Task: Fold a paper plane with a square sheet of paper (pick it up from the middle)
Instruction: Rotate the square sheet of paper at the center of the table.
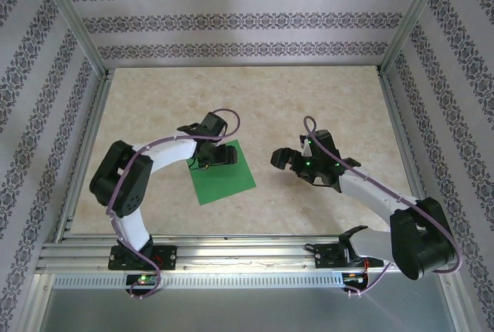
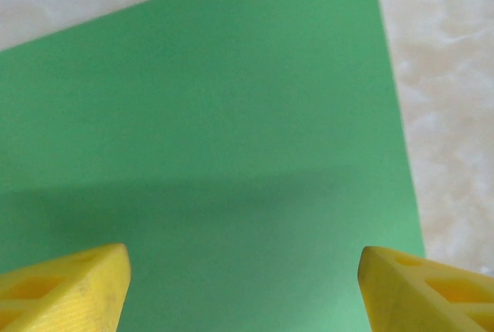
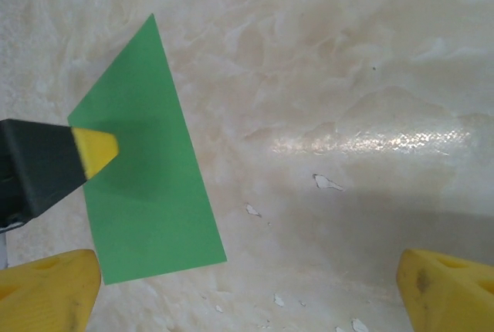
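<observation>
The square sheet of paper [image 1: 225, 177] lies flat and unfolded on the marble table, bright green, left of centre. My left gripper [image 1: 215, 154] hovers over its middle, open, with yellow fingertips [image 2: 69, 286] spread wide above the green sheet [image 2: 208, 154] and nothing between them. My right gripper [image 1: 282, 159] stands open to the right of the sheet, apart from it, over bare table. In the right wrist view the sheet [image 3: 143, 185] lies at left with the left gripper's yellow tip [image 3: 94, 151] above it.
The beige marble tabletop [image 1: 324, 108] has small chipped spots [image 3: 328, 183] near my right gripper. Aluminium frame rails [image 1: 85, 154] and patterned walls [image 1: 231, 23] enclose the table on all sides.
</observation>
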